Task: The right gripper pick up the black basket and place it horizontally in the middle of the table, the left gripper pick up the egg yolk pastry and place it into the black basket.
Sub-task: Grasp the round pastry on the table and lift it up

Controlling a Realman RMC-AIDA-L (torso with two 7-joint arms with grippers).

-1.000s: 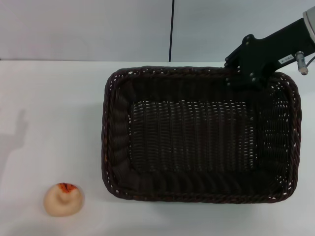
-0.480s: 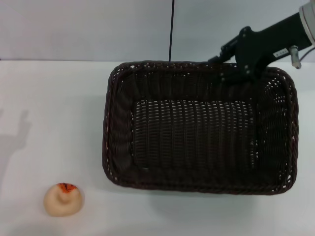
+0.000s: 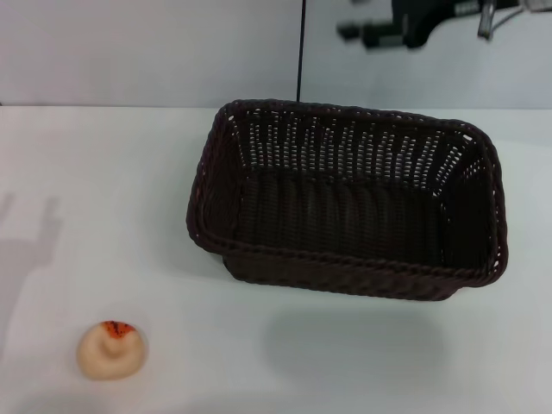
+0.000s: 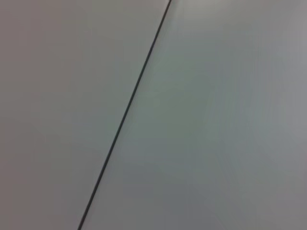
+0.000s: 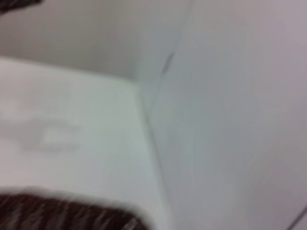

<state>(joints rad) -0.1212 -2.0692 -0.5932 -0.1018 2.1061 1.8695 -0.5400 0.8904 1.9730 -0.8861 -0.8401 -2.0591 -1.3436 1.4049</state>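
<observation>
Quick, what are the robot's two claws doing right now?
Right gripper: up above the basket, holding nothing; part open.
Left gripper: not in view.

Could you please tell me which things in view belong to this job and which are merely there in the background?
Part of the job:
- black basket, standing flat on the table
- egg yolk pastry, on the table's near left
- table
- right gripper, above the basket's far side

Just there:
- grey wall with a dark vertical seam
</observation>
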